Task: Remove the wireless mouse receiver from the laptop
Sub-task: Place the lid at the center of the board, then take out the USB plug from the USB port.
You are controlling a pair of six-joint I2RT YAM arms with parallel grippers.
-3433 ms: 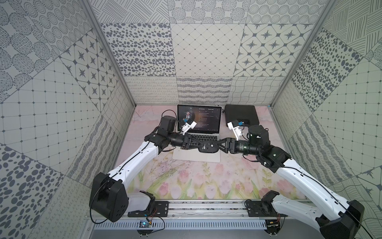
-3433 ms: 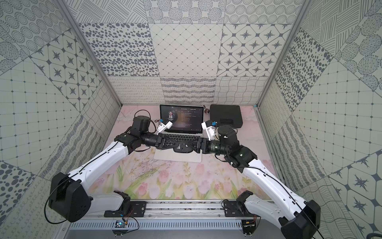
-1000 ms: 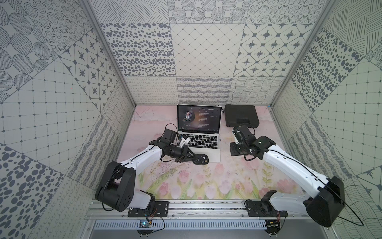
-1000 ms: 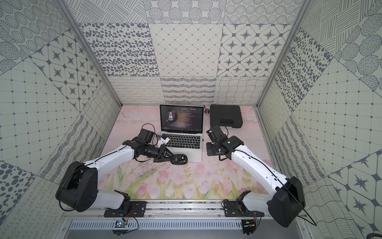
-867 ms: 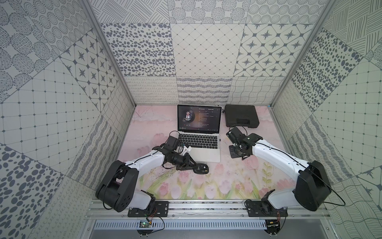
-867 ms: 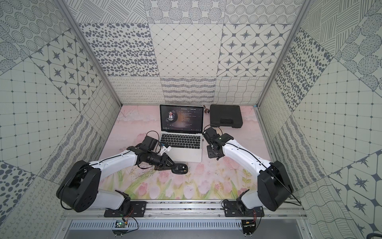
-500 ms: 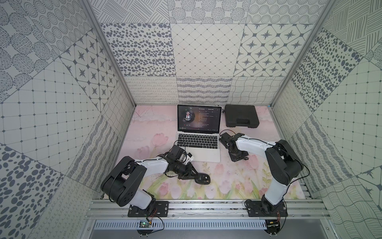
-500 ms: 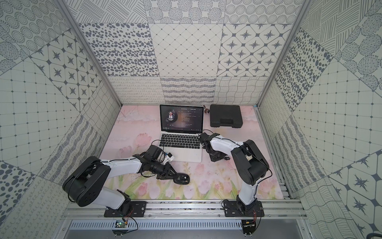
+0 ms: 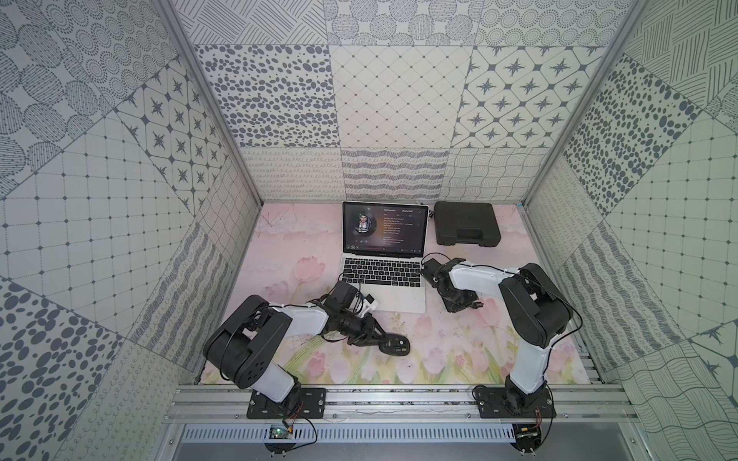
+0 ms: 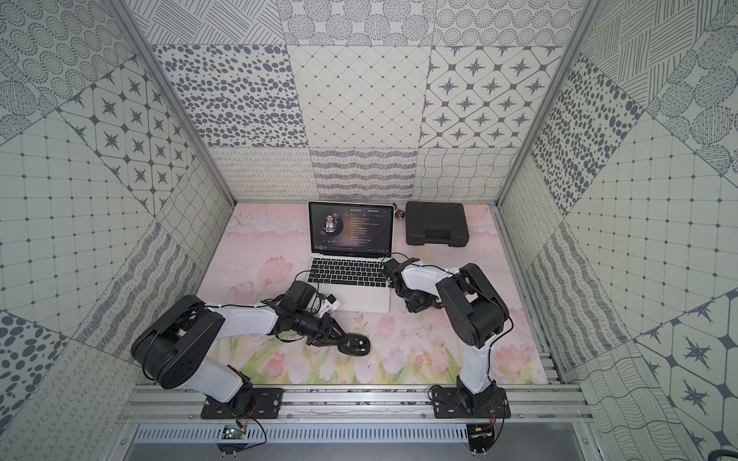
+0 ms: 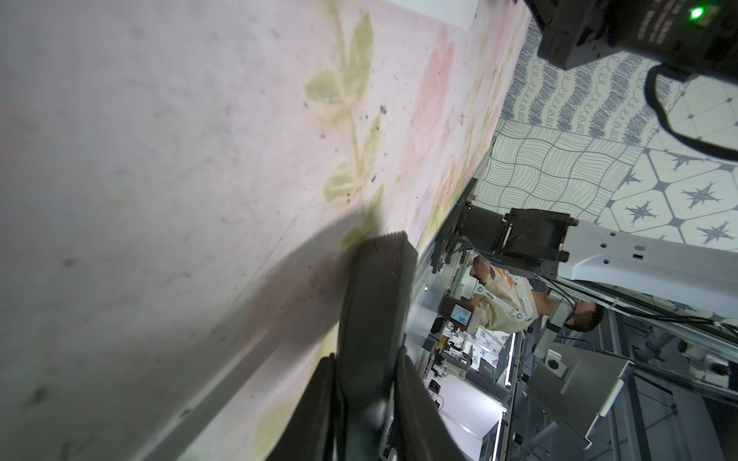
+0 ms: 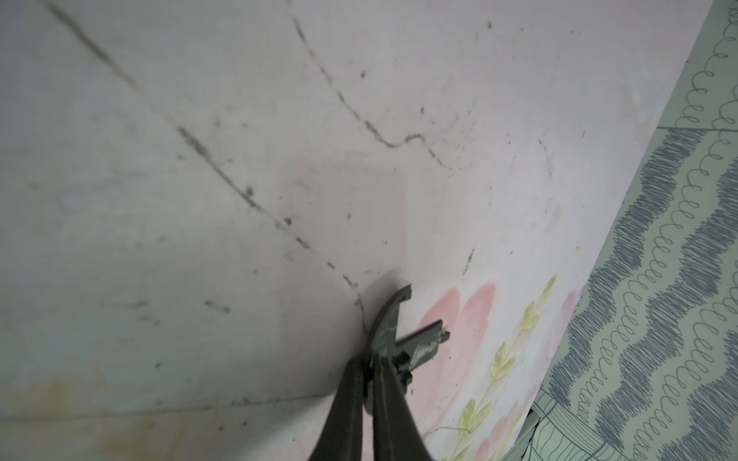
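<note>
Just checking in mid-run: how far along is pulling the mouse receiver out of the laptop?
Done: unclear; no receiver shows on the laptop, but it may be too small to see. In hand: right claw shut on a curved black shell piece; left claw around the mouse. Left: confirming the receiver is out.

**My cell: patterned panels and a tulip desk**

I work inside a box of pale panels. The back wall (image 9: 393, 119) carries grey-blue squares of dots, diamonds and stars, with bands of loops and waves lower down. The side walls (image 9: 100, 223) show grids, stars and blotches. Silver frame posts (image 9: 207, 99) run up the rear corners. My desk (image 9: 287, 247) is covered in pink, printed with tulips and green leaves, and marked with dark scuffs (image 12: 249, 195). An aluminium rail (image 9: 399, 395) crosses the front edge, with a slotted grey duct (image 9: 399, 433) below it. The light is even and the shadows are soft. Past the open front a person (image 11: 507, 307) in a light shirt sits among grey metal frames.
</note>
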